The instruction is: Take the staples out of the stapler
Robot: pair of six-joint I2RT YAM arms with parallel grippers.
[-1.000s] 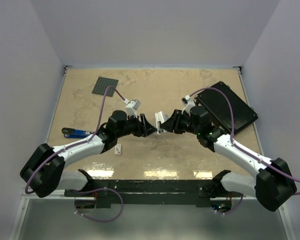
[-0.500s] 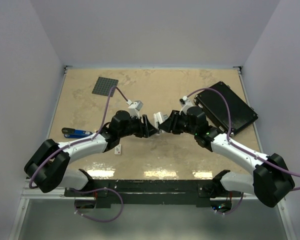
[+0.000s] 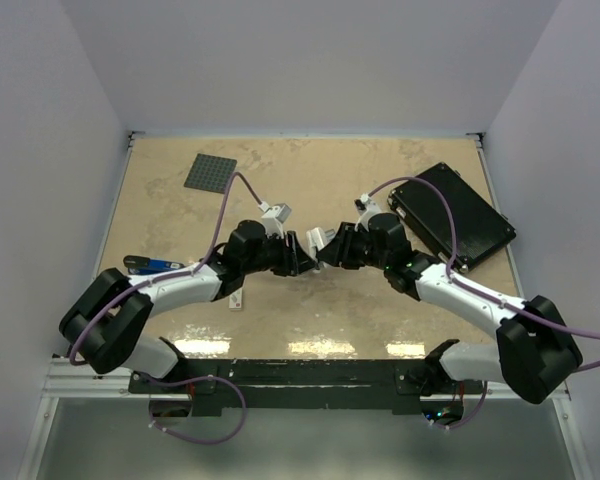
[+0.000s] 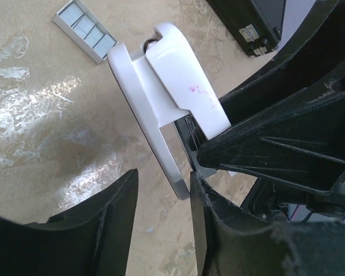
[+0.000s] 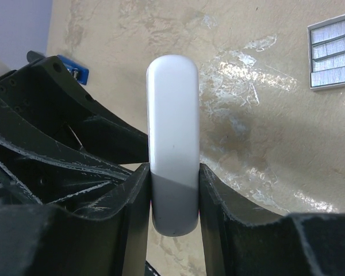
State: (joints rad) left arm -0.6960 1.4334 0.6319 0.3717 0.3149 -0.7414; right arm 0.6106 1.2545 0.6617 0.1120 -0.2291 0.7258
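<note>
White plastic fills my right claw (image 5: 173,179): it is clamped on the lower end of the white bar tool (image 5: 172,115), a finger pressed against each side. My left claw (image 4: 161,185) stands open around the other end of that bar. There is a visible gap on one side, so it has no grip.

Both claws meet above the middle of the worktop (image 3: 310,170). The stapler (image 3: 152,266) lies flat at the left edge, near side, well apart from both. I can see staples outside it, on the worktop.

The handover is the weak point, as I see it. If my left claw bites only the thin tip, the bar could pivot or squirt out once my right lets go. It would then drop near the staples. The fingers are crowded tip to tip, so a slight misalignment could knock one claw against the other. A long reach left with a loosely held tool could also shove the stapler towards the edge.
</note>
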